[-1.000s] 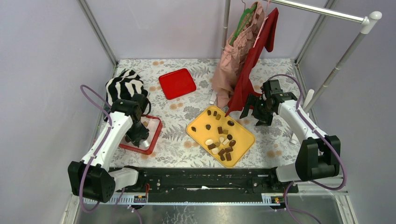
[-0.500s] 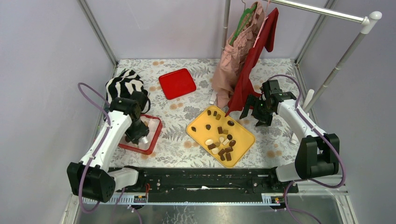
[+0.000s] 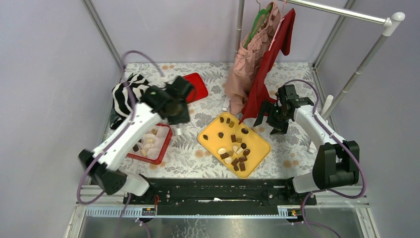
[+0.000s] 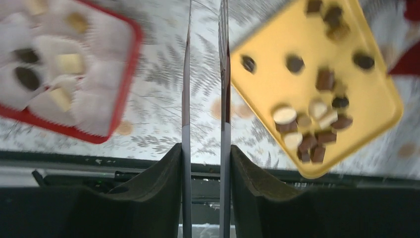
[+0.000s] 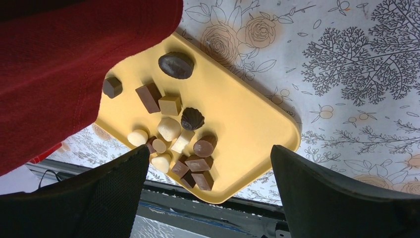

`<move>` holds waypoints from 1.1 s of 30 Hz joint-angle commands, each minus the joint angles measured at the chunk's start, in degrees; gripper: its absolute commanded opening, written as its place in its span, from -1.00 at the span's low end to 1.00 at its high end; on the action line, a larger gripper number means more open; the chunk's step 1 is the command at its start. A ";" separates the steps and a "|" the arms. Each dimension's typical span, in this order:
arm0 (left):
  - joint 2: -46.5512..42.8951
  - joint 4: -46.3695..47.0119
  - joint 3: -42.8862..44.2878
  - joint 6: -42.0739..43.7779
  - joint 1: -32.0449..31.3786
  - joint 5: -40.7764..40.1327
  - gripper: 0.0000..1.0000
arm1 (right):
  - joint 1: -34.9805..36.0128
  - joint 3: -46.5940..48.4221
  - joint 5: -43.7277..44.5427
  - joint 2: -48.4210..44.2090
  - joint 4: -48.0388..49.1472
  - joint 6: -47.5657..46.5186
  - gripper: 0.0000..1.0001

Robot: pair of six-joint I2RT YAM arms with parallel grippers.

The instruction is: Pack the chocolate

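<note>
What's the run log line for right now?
left gripper: open, empty, between box and tray | right gripper: open, empty, raised near tray | chocolates: most on tray, some in box

On my screens I count about nineteen chocolate pieces [image 3: 233, 138] on the one yellow tray [image 3: 257, 143], a few clumped too tightly to be sure, and at least four more in the one red box [image 3: 148, 159]. There is also one red lid [image 3: 198, 85] and one zebra-striped cloth [image 3: 124, 94]. Two garments hang at the back, a pink garment [image 3: 247, 59] and a red garment [image 3: 270, 64], and I have two arms, the left arm [image 3: 129, 134] and the right arm [image 3: 312, 121].
</note>
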 commanded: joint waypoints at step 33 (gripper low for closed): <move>26.16 19.51 1.99 2.62 -20.45 19.96 -0.03 | -0.21 2.62 3.26 -4.47 -3.15 -1.39 1.00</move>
